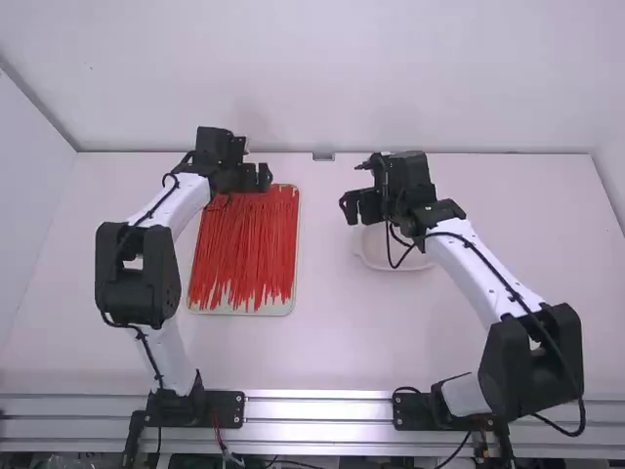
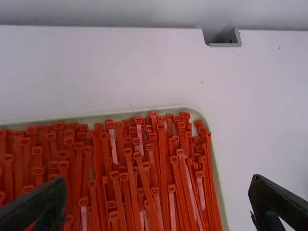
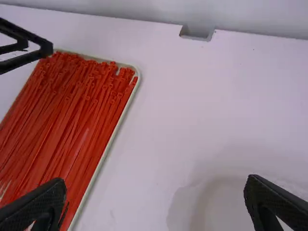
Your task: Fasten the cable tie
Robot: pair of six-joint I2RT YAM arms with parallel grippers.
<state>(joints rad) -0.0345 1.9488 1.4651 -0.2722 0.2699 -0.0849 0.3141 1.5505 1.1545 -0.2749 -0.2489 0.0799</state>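
Note:
A pile of orange-red cable ties [image 1: 244, 249] fills a pale flat tray [image 1: 294, 256] left of the table's middle. Their square heads [image 2: 144, 163] lie at the tray's far end. My left gripper [image 1: 252, 181] hangs over that far end, open wide and holding nothing; in the left wrist view the gripper [image 2: 154, 211] has the tie heads below it. My right gripper [image 1: 363, 207] hovers over the rim of a white dish [image 1: 376, 256], and it is open and holds nothing [image 3: 154, 207]. The ties [image 3: 72, 115] and the left gripper [image 3: 19, 45] also appear in the right wrist view.
A small grey bracket [image 1: 323, 154] sits at the table's far edge against the back wall. Bare white table lies around the tray and to the right of the dish. The dish's faint rim [image 3: 216, 185] lies under the right gripper.

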